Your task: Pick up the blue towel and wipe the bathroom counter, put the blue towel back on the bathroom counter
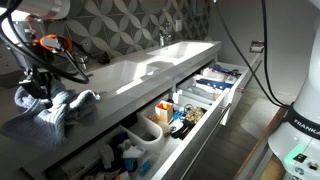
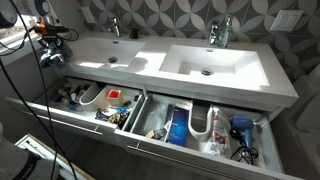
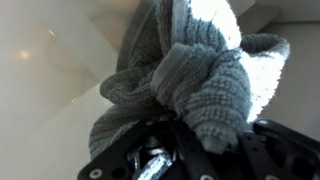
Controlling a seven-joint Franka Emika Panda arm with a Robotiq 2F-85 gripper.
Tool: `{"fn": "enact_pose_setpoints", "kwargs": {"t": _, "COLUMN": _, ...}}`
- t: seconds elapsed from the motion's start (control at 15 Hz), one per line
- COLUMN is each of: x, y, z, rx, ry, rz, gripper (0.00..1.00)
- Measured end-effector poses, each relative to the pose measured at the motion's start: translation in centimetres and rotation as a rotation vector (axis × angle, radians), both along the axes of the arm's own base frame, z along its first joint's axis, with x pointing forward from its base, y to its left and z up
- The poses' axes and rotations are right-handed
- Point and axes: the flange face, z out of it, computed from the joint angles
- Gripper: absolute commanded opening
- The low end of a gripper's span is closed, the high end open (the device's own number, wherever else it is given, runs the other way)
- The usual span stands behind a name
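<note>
Wrist view is showing the claw gripping the bunched blue towel, holding it above the counter, likely for wiping.

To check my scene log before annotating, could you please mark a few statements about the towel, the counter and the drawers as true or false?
1. The gripper is shut on the blue towel. True.
2. The drawers under the counter are closed. False: they are pulled open, with their contents showing.
3. The counter has two faucets. True.
4. The towel lies in a sink. False: it is bunched in the gripper at the end of the counter, away from both sinks.
</note>
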Motion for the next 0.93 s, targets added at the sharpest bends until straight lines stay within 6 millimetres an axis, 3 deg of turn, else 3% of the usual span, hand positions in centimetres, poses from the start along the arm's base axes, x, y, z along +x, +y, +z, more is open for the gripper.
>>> {"fn": "enact_pose_setpoints", "kwargs": {"t": 0.4, "x": 1.4, "y": -7.5, "z": -1.4, "rx": -0.079, "ry": 0.129, "rz": -0.125, "gripper": 0.07}}
{"fn": "enact_pose_setpoints", "kwargs": {"t": 0.93, "x": 1.2, "y": -21.4, "z": -2.1, "rx": -0.286, "ry": 0.159, "rz": -0.444, "gripper": 0.07}}
